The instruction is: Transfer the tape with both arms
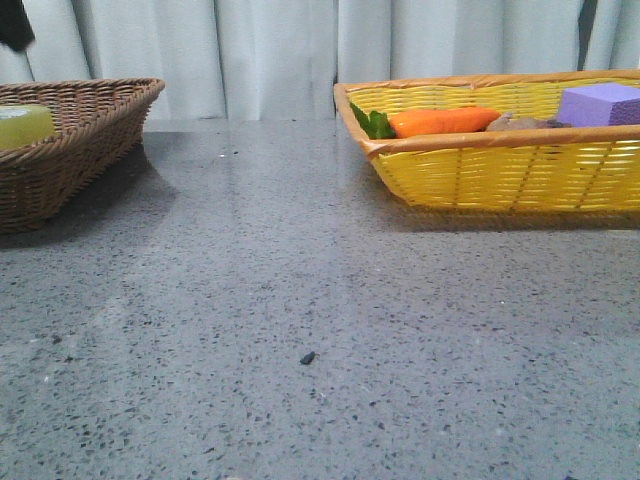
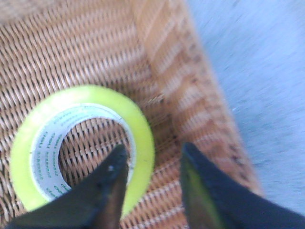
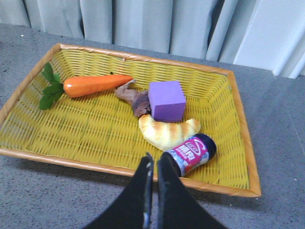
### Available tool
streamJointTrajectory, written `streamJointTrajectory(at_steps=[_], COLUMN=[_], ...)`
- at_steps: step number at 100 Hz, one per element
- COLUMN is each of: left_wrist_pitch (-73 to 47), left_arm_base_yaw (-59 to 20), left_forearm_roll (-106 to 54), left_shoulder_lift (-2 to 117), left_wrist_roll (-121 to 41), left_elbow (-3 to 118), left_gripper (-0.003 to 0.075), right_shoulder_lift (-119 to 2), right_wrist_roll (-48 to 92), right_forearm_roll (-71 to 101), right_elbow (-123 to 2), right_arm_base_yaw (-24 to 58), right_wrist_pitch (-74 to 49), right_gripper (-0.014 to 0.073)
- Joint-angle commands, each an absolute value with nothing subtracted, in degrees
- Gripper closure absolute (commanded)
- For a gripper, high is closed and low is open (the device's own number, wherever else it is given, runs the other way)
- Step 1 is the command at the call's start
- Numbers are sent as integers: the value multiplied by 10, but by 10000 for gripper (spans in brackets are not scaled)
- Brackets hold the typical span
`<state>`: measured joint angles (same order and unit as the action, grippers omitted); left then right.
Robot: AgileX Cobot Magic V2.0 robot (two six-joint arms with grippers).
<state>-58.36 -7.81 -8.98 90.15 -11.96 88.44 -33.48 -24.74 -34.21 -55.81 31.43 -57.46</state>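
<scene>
In the front view, nearest us lies bare speckled grey table point(image 1: 320, 330) with a small dark crumb point(image 1: 307, 357); far left, the tape point(image 1: 22, 124) peeks over the brown wicker basket's point(image 1: 70, 160) rim, and far right sits the yellow basket point(image 1: 500, 165) with carrot point(image 1: 445, 121) and purple block point(image 1: 600, 104)

In the left wrist view, our left gripper point(image 2: 152, 164) is spread, one finger inside the core, one outside, straddling the roll's wall. We judge the roll light, stiff and glossy-slick, so pinching that wall suits; the basket wall stands close beside the outer finger

In the right wrist view, our right gripper point(image 3: 155, 167) is pressed together, holding nothing, above the yellow basket's near rim, by a jar point(image 3: 191, 153) and croissant point(image 3: 167, 131)
</scene>
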Motion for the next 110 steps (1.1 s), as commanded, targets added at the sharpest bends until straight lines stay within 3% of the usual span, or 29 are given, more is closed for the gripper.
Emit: streamJointTrajectory(at_steps=[1, 14, 49, 95, 110], left_wrist_pitch=[-550, -547, -506, -285, -267], left_arm_base_yaw=[-80, -80, -81, -107, -107], left_forearm_roll=[-117, -118, -131, -164, -174], left_shoulder_lift=[839, 786, 649, 391, 289], left_wrist_roll=[-119, -119, -194, -210, -210], left_elbow=[902, 902, 854, 467, 360], left_gripper=[612, 742, 741, 741, 741], right_shoulder_lift=[-335, -319, -218, -95, -60], right_wrist_roll=[-246, -246, -266, -266, -268], right_forearm_roll=[-386, -392, -393, -414, -417], right_elbow=[-564, -551, -477, -364, -344], right_arm_base_yaw=[310, 310, 310, 310, 310], right_wrist_pitch=[-539, -542, -516, -501, -481], right_gripper=[660, 660, 660, 660, 660])
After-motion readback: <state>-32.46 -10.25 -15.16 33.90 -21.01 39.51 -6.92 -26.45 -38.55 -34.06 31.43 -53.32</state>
